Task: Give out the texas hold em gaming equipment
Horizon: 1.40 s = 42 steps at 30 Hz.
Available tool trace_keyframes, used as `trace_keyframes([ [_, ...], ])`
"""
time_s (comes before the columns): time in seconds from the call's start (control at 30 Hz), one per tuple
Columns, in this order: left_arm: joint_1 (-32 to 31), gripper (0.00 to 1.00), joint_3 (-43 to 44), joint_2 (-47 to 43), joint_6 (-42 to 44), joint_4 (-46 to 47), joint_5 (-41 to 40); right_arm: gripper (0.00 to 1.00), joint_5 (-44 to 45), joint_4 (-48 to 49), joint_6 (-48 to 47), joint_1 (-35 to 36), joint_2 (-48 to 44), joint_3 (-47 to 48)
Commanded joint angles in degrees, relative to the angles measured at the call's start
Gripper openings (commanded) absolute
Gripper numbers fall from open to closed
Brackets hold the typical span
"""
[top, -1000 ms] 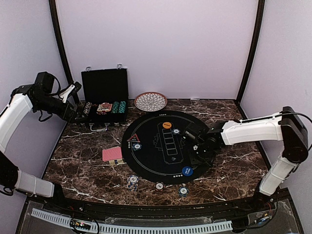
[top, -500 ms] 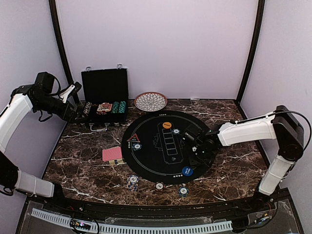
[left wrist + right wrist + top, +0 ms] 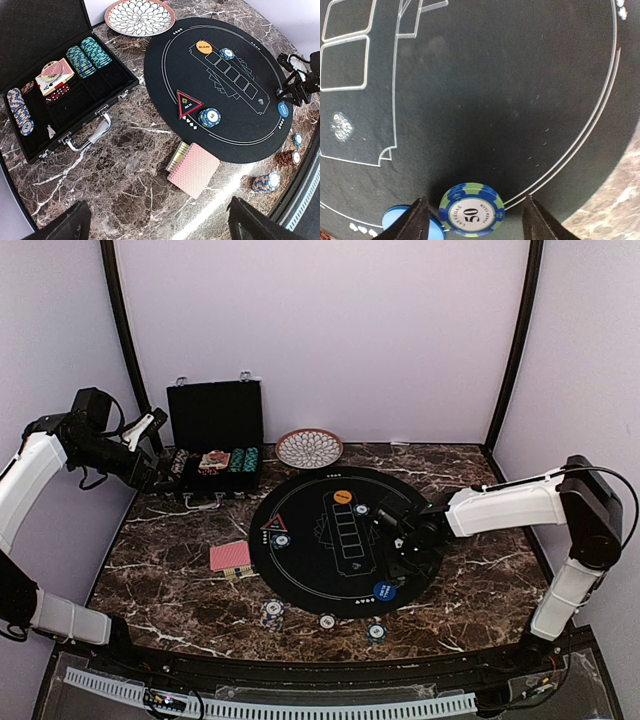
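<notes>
In the right wrist view a short stack of green-and-blue "50" poker chips (image 3: 471, 211) lies on the black round mat (image 3: 485, 100), beside the blue button disc (image 3: 436, 229). My right gripper (image 3: 475, 200) is open around the stack, with a gap on both sides. From above, the right gripper (image 3: 405, 548) hangs over the mat's right side. Also on the mat are the orange button (image 3: 343, 496), the red triangle marker (image 3: 274, 524) and a chip stack (image 3: 281, 540). Red-backed cards (image 3: 230, 557) lie left of the mat. My left gripper (image 3: 160, 220) is open, high by the case.
A black hinged case (image 3: 215, 440) with chips and cards stands open at the back left, and a patterned dish (image 3: 309, 448) sits to its right. Chip stacks (image 3: 272, 612) (image 3: 327, 621) (image 3: 376, 631) stand along the near marble edge below the mat.
My right gripper is now open around the chip stack, after shifting slightly left over the mat. The left arm has not moved.
</notes>
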Motion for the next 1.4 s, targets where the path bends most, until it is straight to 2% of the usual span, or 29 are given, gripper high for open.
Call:
trace_keyframes([
  [0.0, -0.3, 0.99, -0.3, -1.7, 1.0, -2.2, 1.1, 0.66, 4.7, -5.1, -0.9, 0.1, -2.7, 5.5],
  [0.1, -0.3, 0.99, -0.3, -1.8, 1.1, -2.3, 0.9, 0.69, 6.6, -8.5, -1.3, 3.1, -4.8, 9.7],
  [0.23, -0.3, 0.99, -0.2, -1.9, 1.4, -2.4, 0.4, 0.75, 7.5, -13.5, -1.1, 11.0, -4.6, 16.6],
  [0.4, -0.3, 0.99, 0.0, -1.8, 1.4, -2.4, 0.8, 0.80, 5.2, -17.4, -0.5, 20.7, 0.2, 23.8],
  [0.57, -0.3, 0.99, 0.3, -1.8, 1.3, -2.5, 1.0, 0.84, 2.1, -17.6, -1.2, 26.4, 5.2, 28.0],
  [0.9, -0.3, 0.99, 0.6, -1.9, 1.4, -2.9, 1.0, 0.86, -2.2, -15.0, -4.8, 28.6, 11.4, 28.8],
  [1.37, -0.3, 0.99, 0.4, -2.1, 1.5, -2.8, 0.7, 0.74, -2.8, -12.8, -5.6, 28.6, 16.2, 29.6],
])
